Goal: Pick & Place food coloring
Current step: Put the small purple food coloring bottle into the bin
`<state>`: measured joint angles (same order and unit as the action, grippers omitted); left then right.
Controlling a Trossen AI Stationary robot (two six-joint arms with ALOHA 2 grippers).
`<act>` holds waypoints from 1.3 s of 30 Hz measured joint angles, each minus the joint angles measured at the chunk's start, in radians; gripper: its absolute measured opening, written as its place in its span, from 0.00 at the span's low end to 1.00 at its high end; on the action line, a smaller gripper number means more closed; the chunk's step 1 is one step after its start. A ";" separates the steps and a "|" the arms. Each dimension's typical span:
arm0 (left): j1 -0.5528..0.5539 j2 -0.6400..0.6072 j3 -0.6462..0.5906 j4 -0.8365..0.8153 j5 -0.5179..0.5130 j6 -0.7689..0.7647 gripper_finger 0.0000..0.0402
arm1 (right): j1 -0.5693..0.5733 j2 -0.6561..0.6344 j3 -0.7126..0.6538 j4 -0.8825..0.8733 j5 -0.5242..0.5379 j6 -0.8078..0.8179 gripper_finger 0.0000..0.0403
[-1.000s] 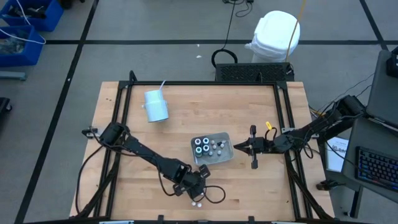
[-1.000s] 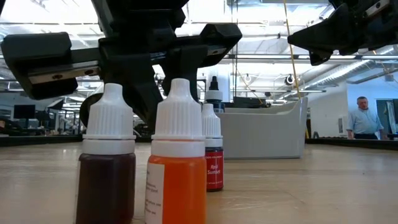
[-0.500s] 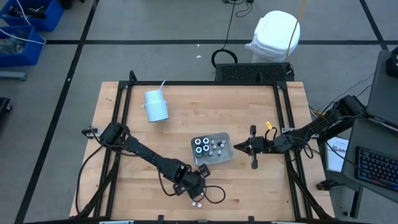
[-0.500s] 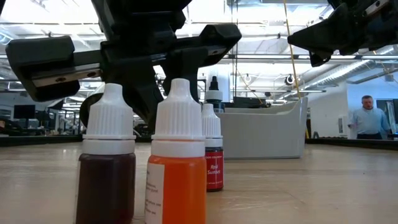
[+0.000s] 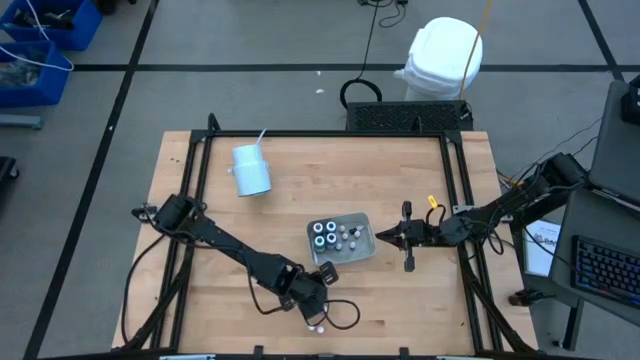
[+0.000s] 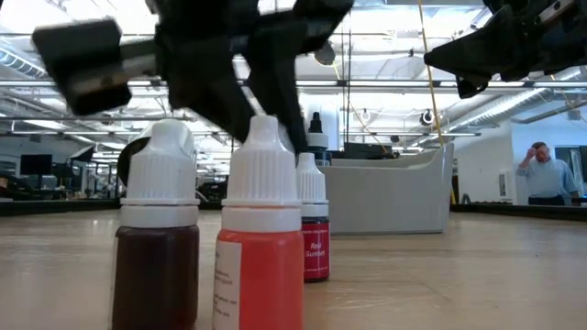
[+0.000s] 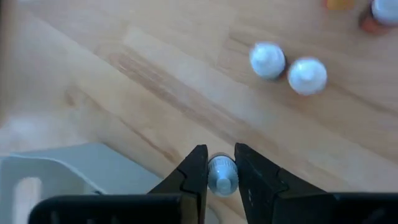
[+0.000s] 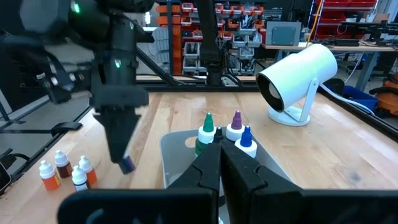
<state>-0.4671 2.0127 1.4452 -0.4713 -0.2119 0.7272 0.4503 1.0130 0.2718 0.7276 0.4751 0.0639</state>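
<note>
My left claw is squeezed tight on one little food coloring bottle, up off the table so it can go in the tray. My right claw is pressed together, waiting by that tray

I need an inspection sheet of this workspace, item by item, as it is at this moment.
Surface: wooden table.
Job's things: food coloring bottles in the grey tray; four more bottles stand on the table.
Clutter: white lamp-like cylinder on a stand.
Grippers: left tool shut on a small bottle, near the tray; right tool shut, at the tray's right edge.
Cables: black cable loop hanging from the left arm.
Surroundings: white container on the floor; a person beyond the table.
</note>
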 joint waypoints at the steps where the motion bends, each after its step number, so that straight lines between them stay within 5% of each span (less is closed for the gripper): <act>1: 0.000 -0.009 0.000 0.004 0.000 0.001 0.17 | 0.000 0.000 0.000 -0.003 0.000 0.000 0.01; 16: 0.076 -0.198 0.000 0.024 0.013 0.079 0.18 | 0.000 0.000 -0.001 -0.001 -0.003 -0.025 0.01; 24: 0.249 -0.370 0.000 0.124 0.387 -0.086 0.17 | 0.000 0.000 -0.001 0.026 -0.003 -0.095 0.01; 28: 0.313 -0.379 0.002 0.236 0.365 -0.318 0.18 | 0.000 0.000 -0.001 0.053 -0.004 -0.074 0.01; 39: 0.369 -0.358 0.002 0.322 0.224 -0.551 0.17 | -0.002 0.000 -0.001 0.059 0.044 -0.080 0.01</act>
<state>-0.0985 1.6548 1.4471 -0.1498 0.0119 0.1758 0.4487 1.0126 0.2710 0.7864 0.5187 -0.0165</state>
